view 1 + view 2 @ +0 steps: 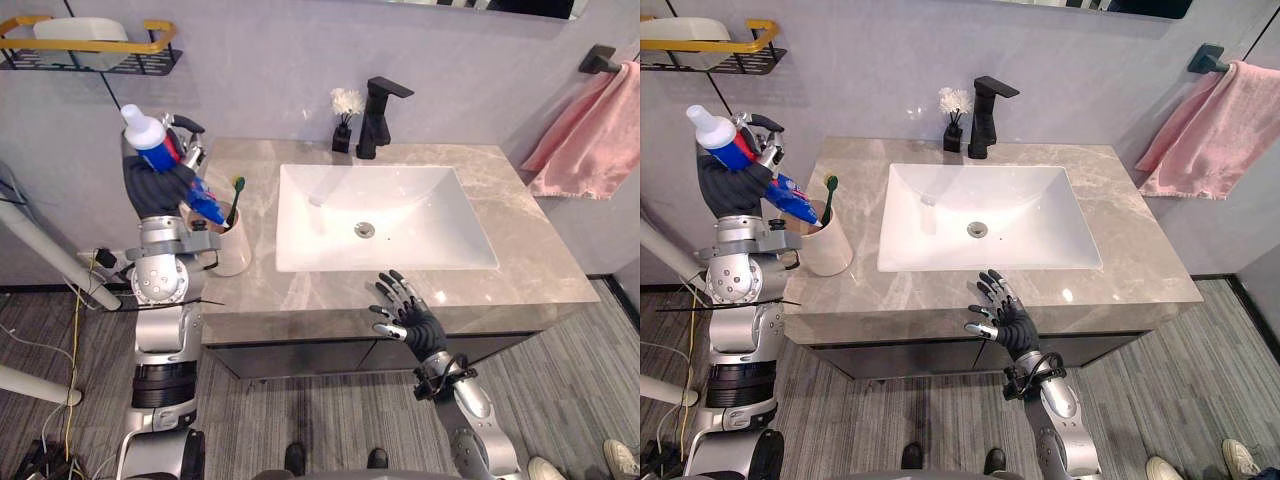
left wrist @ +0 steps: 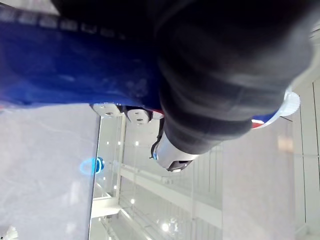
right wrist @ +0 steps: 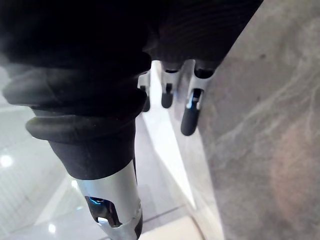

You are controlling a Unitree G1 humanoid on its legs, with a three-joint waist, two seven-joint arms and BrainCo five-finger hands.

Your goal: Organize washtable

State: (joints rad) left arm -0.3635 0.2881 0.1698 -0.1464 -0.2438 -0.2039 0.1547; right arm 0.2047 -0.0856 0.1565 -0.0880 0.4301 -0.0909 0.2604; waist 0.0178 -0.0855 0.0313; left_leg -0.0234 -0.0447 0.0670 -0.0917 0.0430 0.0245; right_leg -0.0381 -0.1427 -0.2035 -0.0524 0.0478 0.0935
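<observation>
My left hand (image 1: 155, 185) is raised above the counter's left end, shut on a blue and red toothpaste tube (image 1: 160, 150) with a white cap pointing up. The tube's lower end hangs over a cream cup (image 1: 228, 245) that holds a green-headed toothbrush (image 1: 235, 198). In the left wrist view the blue tube (image 2: 70, 65) runs across the dark cover. My right hand (image 1: 408, 312) hovers open, fingers spread, over the front edge of the grey marble counter (image 1: 520, 220), in front of the white sink (image 1: 380, 215).
A black faucet (image 1: 378, 115) and a small black vase of white flowers (image 1: 345, 118) stand behind the sink. A wall shelf (image 1: 90, 50) with a yellow rail hangs at upper left. A pink towel (image 1: 590, 135) hangs at right. A person's shoes (image 1: 620, 458) show at lower right.
</observation>
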